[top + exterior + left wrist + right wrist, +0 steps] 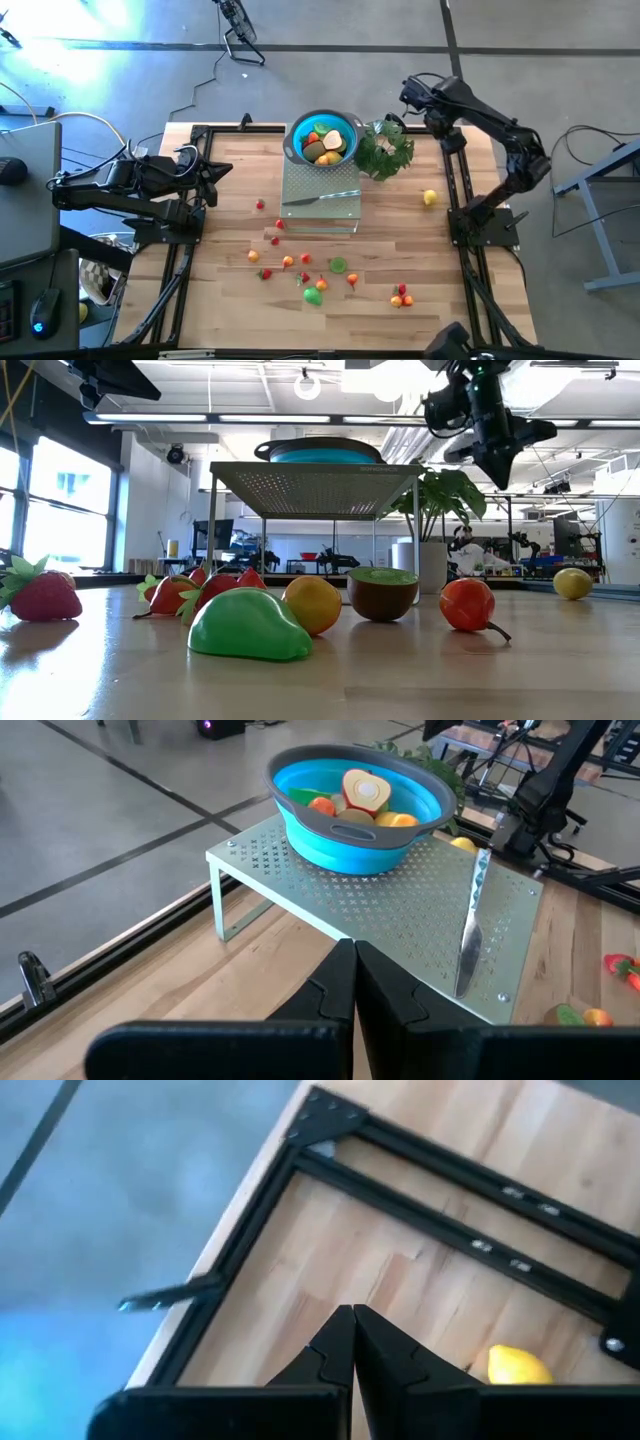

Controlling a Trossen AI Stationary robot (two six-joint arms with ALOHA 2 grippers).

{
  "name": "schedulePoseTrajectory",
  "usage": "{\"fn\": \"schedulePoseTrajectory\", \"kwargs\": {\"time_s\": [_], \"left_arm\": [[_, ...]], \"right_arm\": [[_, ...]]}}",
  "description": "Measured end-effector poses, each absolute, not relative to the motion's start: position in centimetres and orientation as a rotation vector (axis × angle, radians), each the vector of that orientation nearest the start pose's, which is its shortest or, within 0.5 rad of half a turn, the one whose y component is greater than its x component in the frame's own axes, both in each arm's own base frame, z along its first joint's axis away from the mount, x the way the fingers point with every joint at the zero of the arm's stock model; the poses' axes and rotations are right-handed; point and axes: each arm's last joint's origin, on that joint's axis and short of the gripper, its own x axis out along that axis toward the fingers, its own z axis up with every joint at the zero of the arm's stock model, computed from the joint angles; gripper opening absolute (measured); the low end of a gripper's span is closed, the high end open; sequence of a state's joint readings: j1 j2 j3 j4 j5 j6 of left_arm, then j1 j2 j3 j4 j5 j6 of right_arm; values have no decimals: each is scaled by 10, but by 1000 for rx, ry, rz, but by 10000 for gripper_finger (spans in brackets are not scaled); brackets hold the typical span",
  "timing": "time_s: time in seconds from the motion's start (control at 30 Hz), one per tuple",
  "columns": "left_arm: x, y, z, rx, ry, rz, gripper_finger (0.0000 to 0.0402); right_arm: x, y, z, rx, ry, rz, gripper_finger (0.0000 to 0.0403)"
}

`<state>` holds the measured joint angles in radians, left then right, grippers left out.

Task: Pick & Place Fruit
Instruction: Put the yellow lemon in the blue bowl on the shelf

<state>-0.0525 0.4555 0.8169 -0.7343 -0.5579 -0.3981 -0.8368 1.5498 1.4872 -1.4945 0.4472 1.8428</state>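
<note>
Both grippers, left gripper [352,982] and right gripper [352,1342], are together and empty; the right should spread wide before descending on the lemon [430,197].

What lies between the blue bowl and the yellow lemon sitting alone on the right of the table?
In the high view, the leafy green plant stands between the blue bowl and the lemon; past the plant there is only bare wooden table.

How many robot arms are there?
2. The left arm reaches in from the table's left side, its left gripper shut, pointing at the metal rack. The right arm rises from the right side, its right gripper shut, near the plant.
</note>
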Motion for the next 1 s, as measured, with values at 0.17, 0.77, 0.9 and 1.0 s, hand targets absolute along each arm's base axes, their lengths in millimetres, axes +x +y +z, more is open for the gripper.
{"fn": "schedulePoseTrajectory", "kwargs": {"time_s": [0.17, 0.77, 0.9, 1.0], "left_arm": [[78, 11, 329, -272, 254, 562, 3], [78, 11, 329, -272, 254, 562, 3], [78, 11, 329, -272, 255, 562, 3], [78, 11, 329, -272, 254, 562, 3]], "right_arm": [[167, -195, 323, -1939, -378, 3081, 2], [168, -141, 352, -1838, -812, 3490, 2], [163, -127, 345, -1805, -919, 3526, 2], [154, -116, 340, -1828, -1035, 3510, 2]]}}
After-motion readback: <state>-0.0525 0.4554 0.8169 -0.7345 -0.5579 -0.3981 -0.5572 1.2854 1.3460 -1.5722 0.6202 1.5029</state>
